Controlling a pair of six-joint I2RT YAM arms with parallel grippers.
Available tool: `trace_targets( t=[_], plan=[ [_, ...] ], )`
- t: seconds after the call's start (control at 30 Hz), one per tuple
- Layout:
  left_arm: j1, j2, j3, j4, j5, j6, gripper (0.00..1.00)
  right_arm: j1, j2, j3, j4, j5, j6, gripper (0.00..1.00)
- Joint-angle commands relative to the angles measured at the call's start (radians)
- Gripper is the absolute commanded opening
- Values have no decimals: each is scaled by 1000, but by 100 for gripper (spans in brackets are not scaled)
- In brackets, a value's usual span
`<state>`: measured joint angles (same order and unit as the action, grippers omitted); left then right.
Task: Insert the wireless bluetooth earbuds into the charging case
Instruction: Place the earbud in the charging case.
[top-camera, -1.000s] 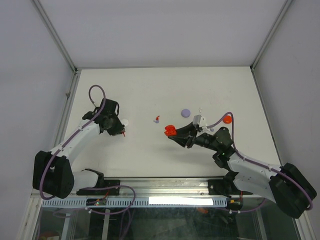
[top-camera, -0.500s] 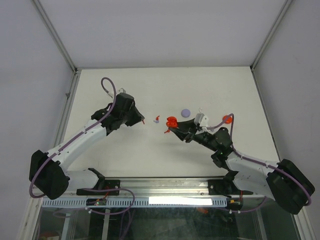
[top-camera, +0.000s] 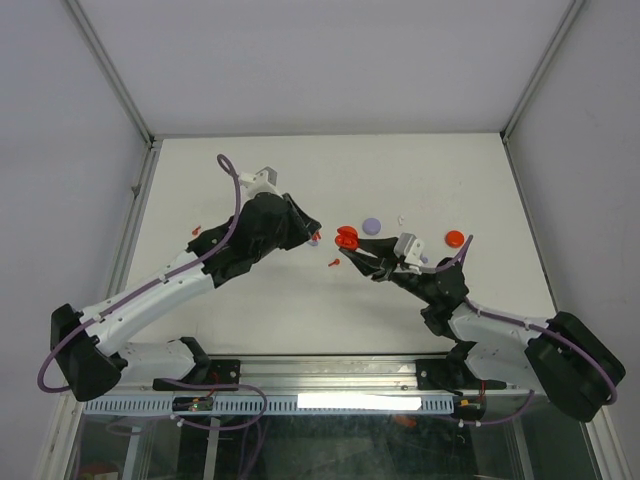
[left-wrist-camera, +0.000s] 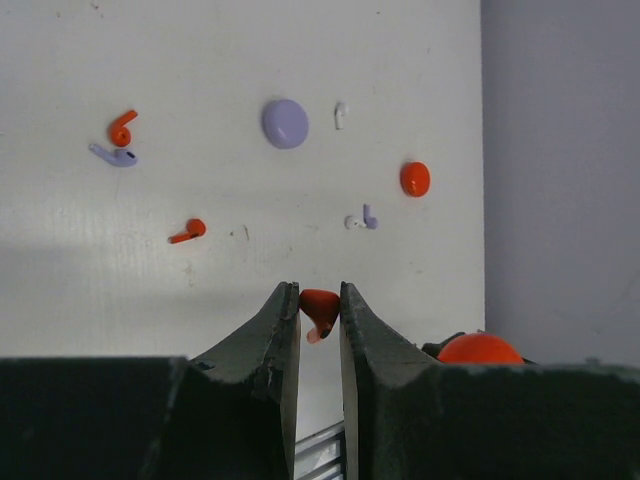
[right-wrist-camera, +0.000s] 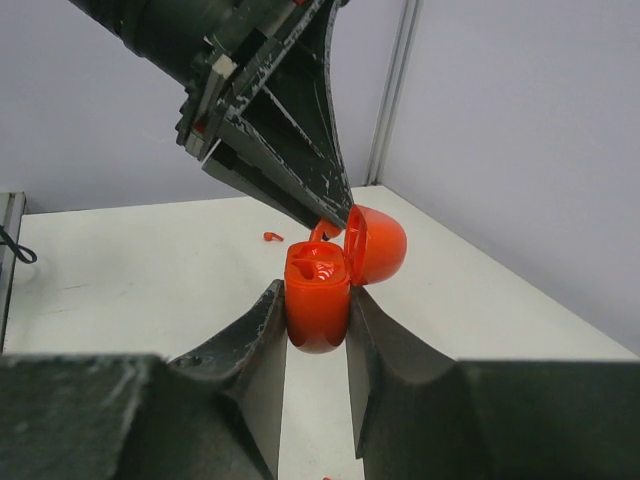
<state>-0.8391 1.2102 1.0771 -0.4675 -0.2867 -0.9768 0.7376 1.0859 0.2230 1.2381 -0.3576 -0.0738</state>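
My right gripper (right-wrist-camera: 316, 290) is shut on the body of an open red charging case (right-wrist-camera: 318, 300), held upright above the table with its lid (right-wrist-camera: 378, 243) hinged back. My left gripper (left-wrist-camera: 319, 292) is shut on a small red earbud (left-wrist-camera: 320, 308), pinched at its fingertips. In the top view the left gripper (top-camera: 314, 234) hangs just left of the case (top-camera: 347, 239), and its fingers (right-wrist-camera: 305, 185) stop just short of the case. Loose earbuds lie on the table: red ones (left-wrist-camera: 188, 231) (left-wrist-camera: 121, 127), a purple one (left-wrist-camera: 115, 155), a white one (left-wrist-camera: 340, 114).
A purple puck (top-camera: 372, 225) and a red puck (top-camera: 454, 238) lie behind the right gripper. A small white and purple pair of buds (left-wrist-camera: 361, 219) lies between them. One red bud (top-camera: 197, 229) lies far left, near the table's rail (top-camera: 140, 200).
My left arm has swung from the table's left side to the middle, carrying the red earbud toward the case. The right gripper has shifted slightly back with the case.
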Motion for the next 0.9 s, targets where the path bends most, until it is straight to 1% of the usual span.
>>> trace_targets(
  t=[0.0,0.17,0.3,0.57,0.87],
  plan=[
    [-34,-78,27,116,-69,-4,11,3,12,6,113,26,-32,0],
    [-71,-119,-1,175,-83,-18,10,3,33,-2,158,68,-30,0],
    [-104,-125,-10,228,-90,-17,10,4,50,-3,178,69,-26,0],
    [-157,-74,6,278,-123,12,11,4,53,-13,215,92,-22,0],
    [-184,-30,9,307,-139,23,10,3,46,-19,218,93,-23,0]
  ],
)
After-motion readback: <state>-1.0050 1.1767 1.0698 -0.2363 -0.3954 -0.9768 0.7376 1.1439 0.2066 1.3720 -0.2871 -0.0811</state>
